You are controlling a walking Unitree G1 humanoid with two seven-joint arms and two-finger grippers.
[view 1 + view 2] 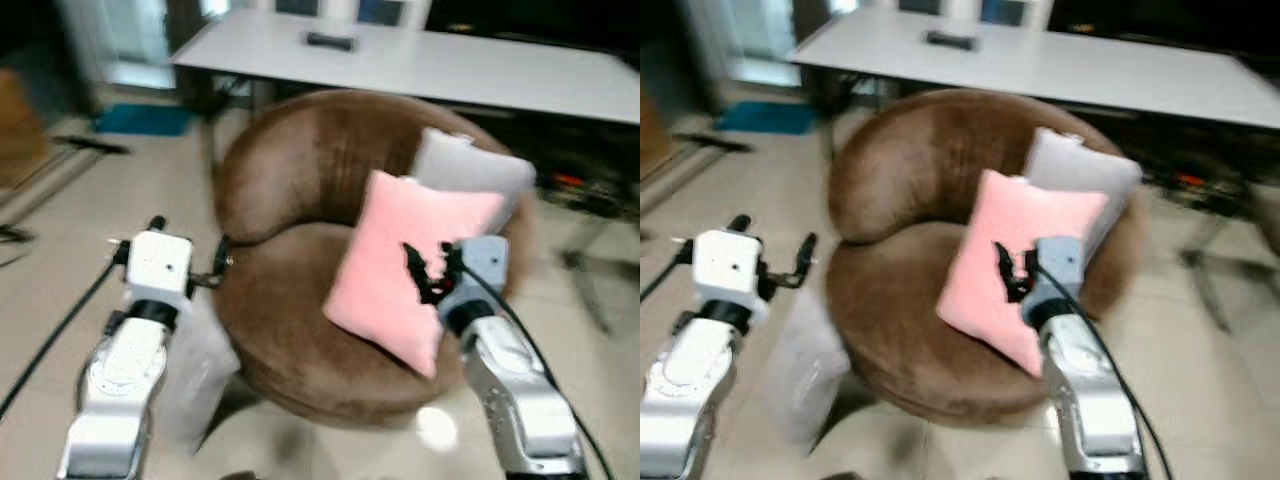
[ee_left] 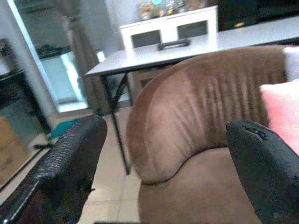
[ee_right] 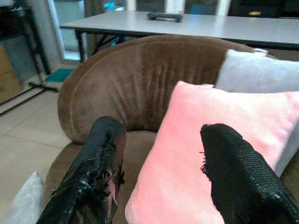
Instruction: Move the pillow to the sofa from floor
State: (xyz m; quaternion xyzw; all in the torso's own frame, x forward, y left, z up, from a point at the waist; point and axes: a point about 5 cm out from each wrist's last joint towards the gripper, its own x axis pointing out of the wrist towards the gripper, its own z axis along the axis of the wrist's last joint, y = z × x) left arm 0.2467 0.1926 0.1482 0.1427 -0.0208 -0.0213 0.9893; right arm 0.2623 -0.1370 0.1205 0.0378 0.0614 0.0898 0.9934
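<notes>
In the left eye view the right gripper [image 1: 430, 268] hangs released against the pink pillow [image 1: 400, 270] leaning at the sofa [image 1: 290, 340] seat's right edge, where, by the right wrist view, it could topple forward if nudged, while the left gripper [image 1: 190, 262] gapes empty.

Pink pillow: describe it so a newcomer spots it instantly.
Find the round brown sofa in front of the long white table. The pink pillow leans on its right side, beside the right gripper. The grey pillow behind it is paler.

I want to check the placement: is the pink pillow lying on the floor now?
No, the pink pillow leans on the seat of the round brown sofa, against a grey pillow.
</notes>
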